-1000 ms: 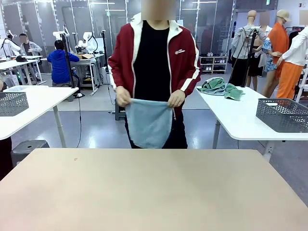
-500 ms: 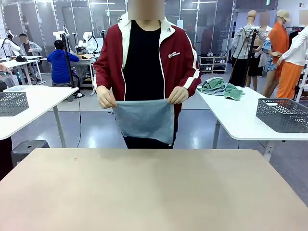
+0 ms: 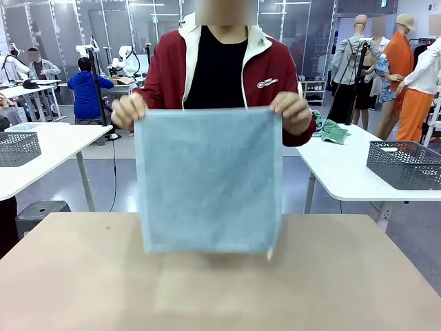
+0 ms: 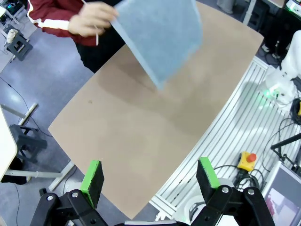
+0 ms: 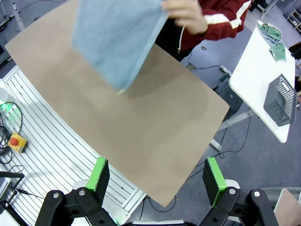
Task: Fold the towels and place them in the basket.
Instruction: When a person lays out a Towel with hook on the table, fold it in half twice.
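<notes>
A person at the far side holds a pale blue-grey towel (image 3: 207, 179) spread flat by its two top corners, hanging just over the tan table (image 3: 220, 289). The same towel (image 4: 162, 33) hangs ahead of and lower than my left gripper (image 4: 149, 175), which is open with nothing between its green pads. My right gripper (image 5: 156, 174) is open too, back from the table's near edge, with the towel (image 5: 117, 33) far ahead. A dark grey lattice basket (image 3: 404, 164) stands on a white side table at the right, also visible as the basket (image 5: 281, 101) in the right wrist view.
Green towels (image 3: 334, 131) lie bunched on the right side table (image 3: 344, 172). Another grey basket (image 3: 17, 147) sits on a white table at the left. Slatted metal framing (image 4: 244, 117) and a red stop button (image 4: 248, 159) lie beyond the table's near edge.
The person has lifted the towel from waist height, opened it out fully and brought it forward over the table. Neither gripper has changed.
</notes>
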Controlling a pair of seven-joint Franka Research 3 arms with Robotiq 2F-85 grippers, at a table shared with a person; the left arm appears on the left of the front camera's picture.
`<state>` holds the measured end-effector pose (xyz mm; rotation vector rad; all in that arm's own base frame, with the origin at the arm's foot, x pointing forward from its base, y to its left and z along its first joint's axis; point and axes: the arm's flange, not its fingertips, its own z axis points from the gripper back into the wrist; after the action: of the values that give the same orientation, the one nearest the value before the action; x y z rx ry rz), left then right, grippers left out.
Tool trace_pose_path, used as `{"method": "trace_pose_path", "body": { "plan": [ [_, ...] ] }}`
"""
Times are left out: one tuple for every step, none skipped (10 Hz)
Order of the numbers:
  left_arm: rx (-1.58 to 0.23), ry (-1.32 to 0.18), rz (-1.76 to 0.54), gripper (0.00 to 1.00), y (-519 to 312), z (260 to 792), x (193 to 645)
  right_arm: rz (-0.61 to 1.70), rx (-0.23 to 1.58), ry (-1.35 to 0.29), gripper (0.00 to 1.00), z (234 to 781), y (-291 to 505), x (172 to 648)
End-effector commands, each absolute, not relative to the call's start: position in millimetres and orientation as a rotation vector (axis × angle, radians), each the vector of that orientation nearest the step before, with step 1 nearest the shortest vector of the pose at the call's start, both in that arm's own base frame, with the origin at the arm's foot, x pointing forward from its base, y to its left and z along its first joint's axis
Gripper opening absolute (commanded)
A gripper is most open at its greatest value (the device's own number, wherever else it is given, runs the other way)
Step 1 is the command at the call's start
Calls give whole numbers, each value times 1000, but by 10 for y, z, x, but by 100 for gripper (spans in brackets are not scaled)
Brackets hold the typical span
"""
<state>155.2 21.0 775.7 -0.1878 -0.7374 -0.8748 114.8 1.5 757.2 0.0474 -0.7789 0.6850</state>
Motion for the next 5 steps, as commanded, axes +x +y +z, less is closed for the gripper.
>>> {"method": "trace_pose_path", "body": {
  "plan": [
    [-191, -744, -884, 100, 185, 7753, 1570, 684, 45, -789, 100, 7595, 5, 1084],
    [-191, -744, -884, 100, 185, 7753, 1570, 684, 45, -789, 100, 7595, 5, 1084],
    [-191, -744, -884, 100, 185, 7753, 1570, 684, 45, -789, 100, 7595, 5, 1084],
    [-191, -744, -884, 100, 185, 7753, 1570, 684, 45, -789, 100, 7595, 5, 1084],
    [-191, -744, -884, 100, 185, 7753, 1570, 684, 45, -789, 100, 7595, 5, 1084]
  ]
}}
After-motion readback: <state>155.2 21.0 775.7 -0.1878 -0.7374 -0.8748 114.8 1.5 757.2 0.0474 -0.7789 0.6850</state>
